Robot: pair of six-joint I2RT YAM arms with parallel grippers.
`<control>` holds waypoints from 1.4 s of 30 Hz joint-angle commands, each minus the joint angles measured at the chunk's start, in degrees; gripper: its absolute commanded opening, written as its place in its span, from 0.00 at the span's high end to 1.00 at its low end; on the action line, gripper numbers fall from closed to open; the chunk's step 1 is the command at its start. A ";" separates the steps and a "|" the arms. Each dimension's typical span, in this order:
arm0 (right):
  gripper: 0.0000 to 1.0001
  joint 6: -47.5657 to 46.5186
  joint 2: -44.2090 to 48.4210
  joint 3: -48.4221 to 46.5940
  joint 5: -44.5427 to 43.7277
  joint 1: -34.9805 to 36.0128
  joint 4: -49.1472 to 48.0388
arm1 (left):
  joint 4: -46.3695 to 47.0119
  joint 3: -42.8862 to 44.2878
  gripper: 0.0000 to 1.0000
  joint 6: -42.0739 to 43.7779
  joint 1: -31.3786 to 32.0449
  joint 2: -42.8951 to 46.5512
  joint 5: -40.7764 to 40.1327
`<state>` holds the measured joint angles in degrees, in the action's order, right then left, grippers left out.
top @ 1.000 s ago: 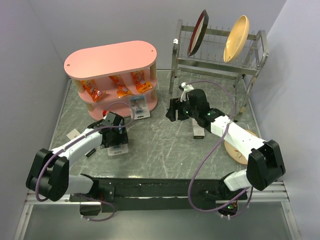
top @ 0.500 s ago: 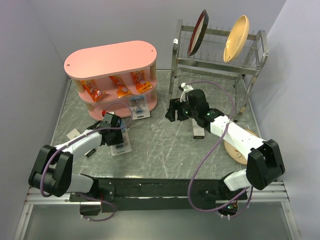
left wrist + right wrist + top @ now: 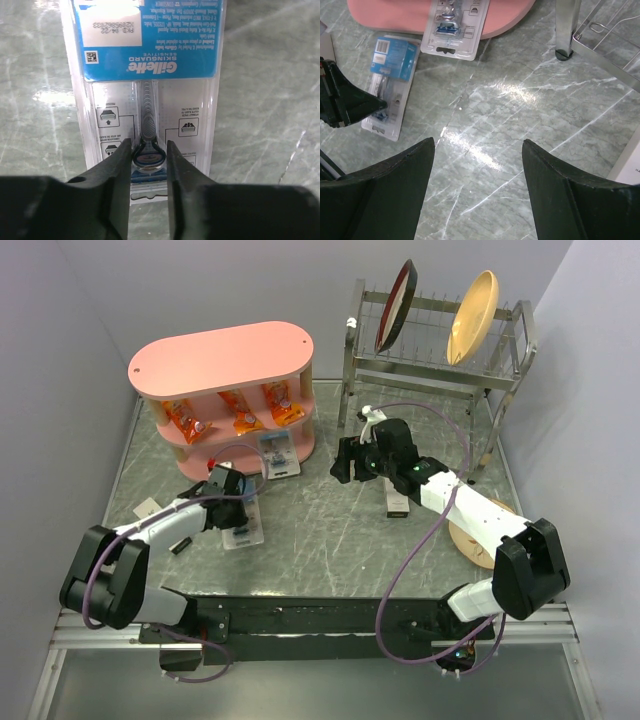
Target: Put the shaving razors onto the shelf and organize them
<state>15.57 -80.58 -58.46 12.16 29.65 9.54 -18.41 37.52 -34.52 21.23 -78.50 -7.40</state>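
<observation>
Grey-green marbled table [image 3: 330, 530] fills the left wrist view. Against it your left gripper [image 3: 149, 150] has its two dark fingers narrowed to a slim gap. They press on either side of the raised clear bubble over a razor's head.

That razor pack [image 3: 150, 65] lies flat on the table. It is a clear blister with a blue-and-white card end carrying the brand name (upside down from this wrist). A dark grey handle runs down its middle, and printed instruction panels sit on both sides.

From above, the pack lies near the front of the pink shelf [image 3: 220, 355] but not touching it. The second razor pack [image 3: 279, 453], with the same blue card and clear blister, rests on the shelf's bottom board at its right end. Its near end overhangs the edge. Orange snack packets [image 3: 240, 412] line the middle tier.

Your right gripper [image 3: 477, 150] hangs over the table to the right of the shelf. Its jaws are spread wide, with nothing between them.
</observation>
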 commanded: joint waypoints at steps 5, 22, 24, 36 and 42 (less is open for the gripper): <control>0.22 -0.54 1.21 0.54 -0.91 0.32 -2.33 | 1.72 0.62 0.87 4.37 2.41 5.55 1.60; 0.22 -0.45 -1.60 -2.01 -0.21 1.02 -2.07 | 0.75 2.21 0.99 7.63 0.74 11.96 3.88; 0.22 -0.63 -1.86 -2.27 -0.39 1.20 -1.98 | 0.66 2.38 0.99 8.06 0.56 13.01 4.41; 0.22 -0.72 -2.66 -2.54 -0.65 2.34 -2.51 | 4.61 1.60 0.53 8.33 1.35 6.52 3.71; 0.22 -0.63 -0.81 -0.17 -1.09 2.43 -2.77 | 6.63 0.98 0.52 8.60 3.64 3.89 2.83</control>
<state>15.35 -83.70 -58.92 11.77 31.68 9.32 -15.64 37.93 -26.57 23.44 -73.52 -3.90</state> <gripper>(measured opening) 0.779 0.481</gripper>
